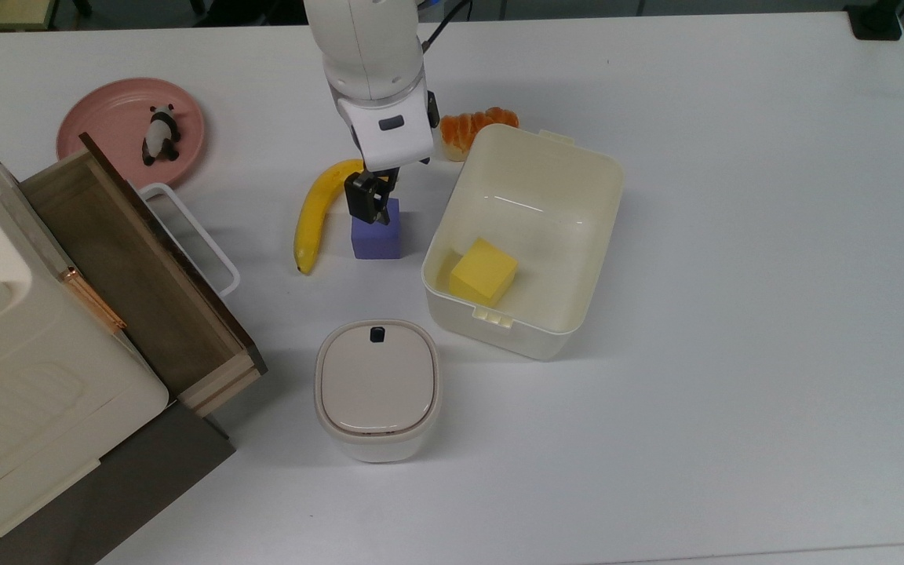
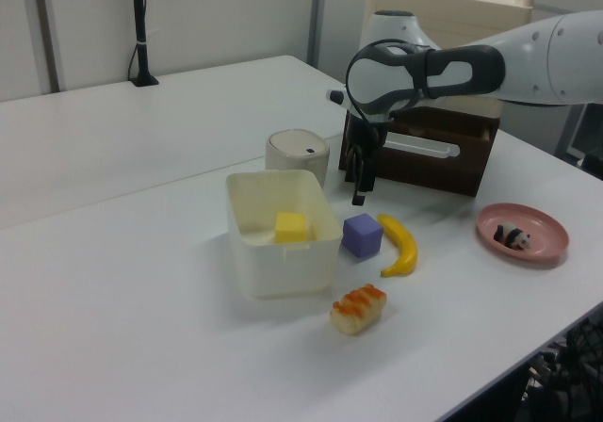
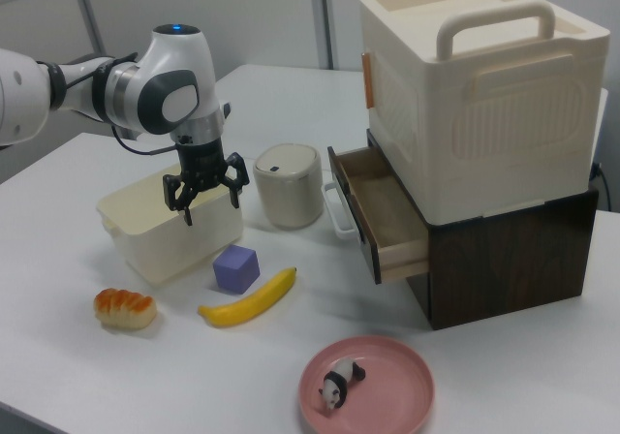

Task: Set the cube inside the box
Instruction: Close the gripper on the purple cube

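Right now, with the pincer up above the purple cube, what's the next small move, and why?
Probably lower straight down. The pincer hangs open above the purple cube, which sits on the table between the banana and the box. Its fingers are not yet beside the cube's faces, so closing now would likely grip nothing.

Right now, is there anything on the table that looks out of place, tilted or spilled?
Nothing is spilled or damaged. Only the wooden drawer stands pulled open. The purple cube sits flat on the table, between the banana and the box, with the open end effector above it.
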Available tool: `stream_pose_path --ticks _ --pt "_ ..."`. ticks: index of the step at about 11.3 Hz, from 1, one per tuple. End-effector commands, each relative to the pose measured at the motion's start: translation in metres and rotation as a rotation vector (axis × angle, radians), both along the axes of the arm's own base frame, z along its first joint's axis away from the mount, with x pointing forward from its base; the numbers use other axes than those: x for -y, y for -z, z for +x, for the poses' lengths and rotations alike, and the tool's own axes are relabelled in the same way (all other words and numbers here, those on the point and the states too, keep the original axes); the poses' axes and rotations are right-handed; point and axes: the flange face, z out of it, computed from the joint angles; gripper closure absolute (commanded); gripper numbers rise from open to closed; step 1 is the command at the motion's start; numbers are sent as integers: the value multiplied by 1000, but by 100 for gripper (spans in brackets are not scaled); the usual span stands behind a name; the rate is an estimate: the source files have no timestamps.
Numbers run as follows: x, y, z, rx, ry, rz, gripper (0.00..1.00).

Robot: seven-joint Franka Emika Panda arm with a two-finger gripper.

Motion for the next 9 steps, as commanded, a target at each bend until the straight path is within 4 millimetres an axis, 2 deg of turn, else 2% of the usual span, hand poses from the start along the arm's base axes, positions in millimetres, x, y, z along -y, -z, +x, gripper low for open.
stream_pose_path --ticks 1,3,4,9 --pt "8 -4 -8 25 -38 19 0" --pt "12 0 -8 25 -136 7 0" --pt "20 3 -7 25 -130 8 0" --pt "24 24 -5 34 -161 -2 0"
